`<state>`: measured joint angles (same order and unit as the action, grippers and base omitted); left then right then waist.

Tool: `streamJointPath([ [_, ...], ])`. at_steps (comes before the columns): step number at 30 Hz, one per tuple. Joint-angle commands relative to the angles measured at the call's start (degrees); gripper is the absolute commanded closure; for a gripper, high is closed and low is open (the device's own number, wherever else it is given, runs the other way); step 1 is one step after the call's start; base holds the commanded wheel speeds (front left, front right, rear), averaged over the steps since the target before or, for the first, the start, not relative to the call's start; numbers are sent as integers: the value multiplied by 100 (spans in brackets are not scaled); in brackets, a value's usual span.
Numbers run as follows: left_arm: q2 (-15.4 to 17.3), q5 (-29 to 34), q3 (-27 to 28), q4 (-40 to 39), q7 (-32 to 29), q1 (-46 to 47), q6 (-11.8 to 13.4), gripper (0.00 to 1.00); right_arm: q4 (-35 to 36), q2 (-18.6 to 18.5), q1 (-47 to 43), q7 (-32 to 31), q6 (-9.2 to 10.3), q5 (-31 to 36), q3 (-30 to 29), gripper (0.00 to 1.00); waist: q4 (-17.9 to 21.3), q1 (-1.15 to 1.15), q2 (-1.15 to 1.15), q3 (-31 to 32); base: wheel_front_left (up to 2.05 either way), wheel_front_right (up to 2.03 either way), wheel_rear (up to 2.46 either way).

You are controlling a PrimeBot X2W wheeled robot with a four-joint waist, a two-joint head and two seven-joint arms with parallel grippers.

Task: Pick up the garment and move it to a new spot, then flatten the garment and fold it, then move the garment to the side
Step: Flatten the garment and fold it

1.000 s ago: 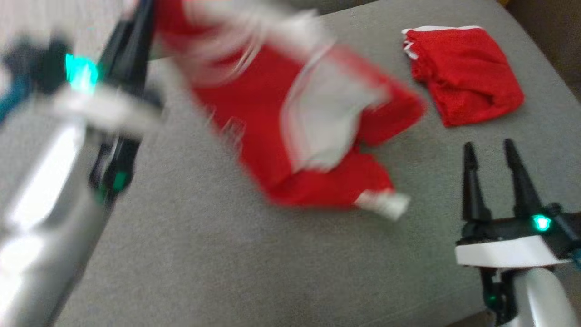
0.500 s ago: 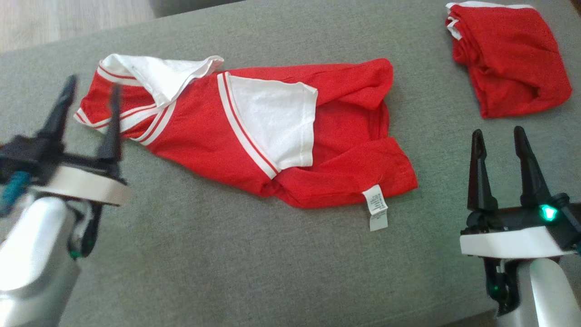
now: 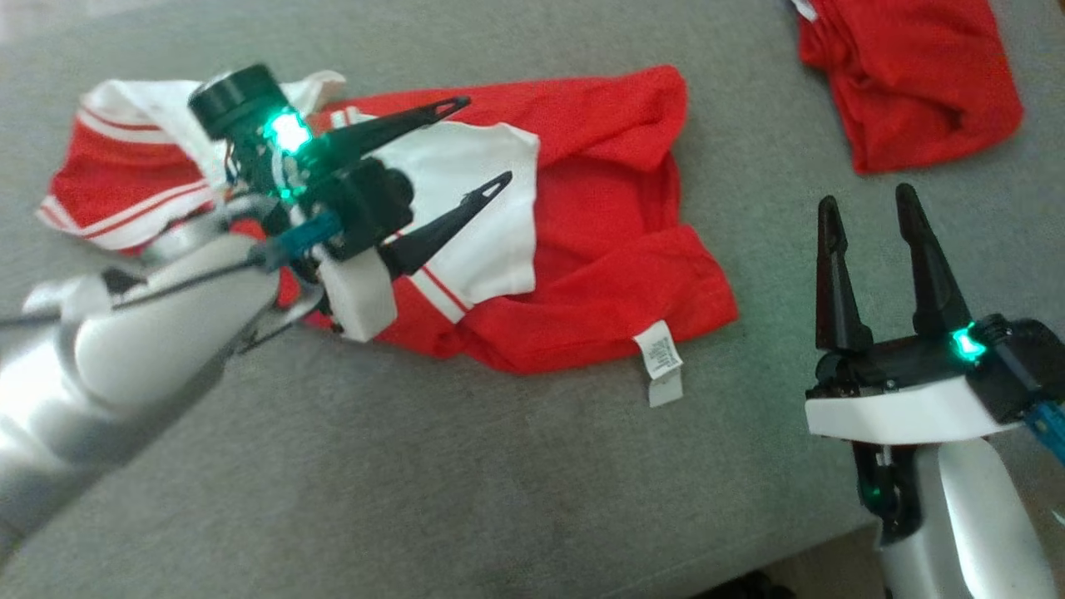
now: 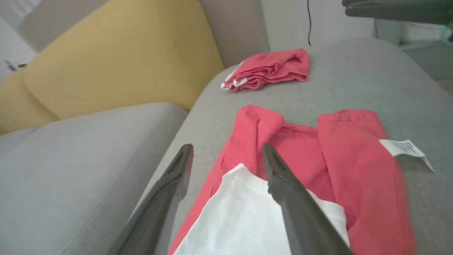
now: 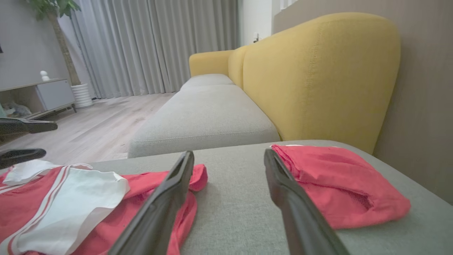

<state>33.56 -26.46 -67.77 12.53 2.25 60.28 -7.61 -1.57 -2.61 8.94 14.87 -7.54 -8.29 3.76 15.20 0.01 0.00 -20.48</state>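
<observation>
The right gripper (image 3: 865,195) is seen nearest, low on the right side of the head view. Its two dark fingers are spread wide, and nothing is held between them. It is held above the grey seat (image 3: 416,466), well apart from any cloth.

A little farther out, the garment (image 3: 616,249) is laid on the grey seat. It is red, with white parts and white stripes. It is not flat: it is bunched up and folded over itself. A white tag (image 3: 660,359) is stuck out from its near edge and is laid on the seat.

The left gripper (image 3: 482,140) is held over the left half of the garment, above a big white part. Its fingers are pointed toward the right and are spread wide too. Nothing is gripped by them. Whether the cloth is touched by the tips cannot be told.

Farther back on the right, a folded red cloth (image 3: 907,75) is laid on the same seat, apart from the garment. Behind the seat, a yellow back (image 5: 318,71) is seen in the right wrist view. Farthest off, a wood floor (image 5: 106,117) and grey curtains (image 5: 159,46) are seen.
</observation>
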Motion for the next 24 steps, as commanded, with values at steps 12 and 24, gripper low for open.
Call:
streamJointPath([
  [12, 572, -473, -556, -162, -1049, 872, 13, 0, 239, -27, 222, 13, 5, -480, 222, 0, 985, -1, 0, -684, 0, 0, 0],
  [24, 797, -49, -558, -192, -1059, 998, 13, 0, 251, -27, 262, 13, 5, -540, 345, 0, 1057, -1, 0, -772, 0, 0, 0],
])
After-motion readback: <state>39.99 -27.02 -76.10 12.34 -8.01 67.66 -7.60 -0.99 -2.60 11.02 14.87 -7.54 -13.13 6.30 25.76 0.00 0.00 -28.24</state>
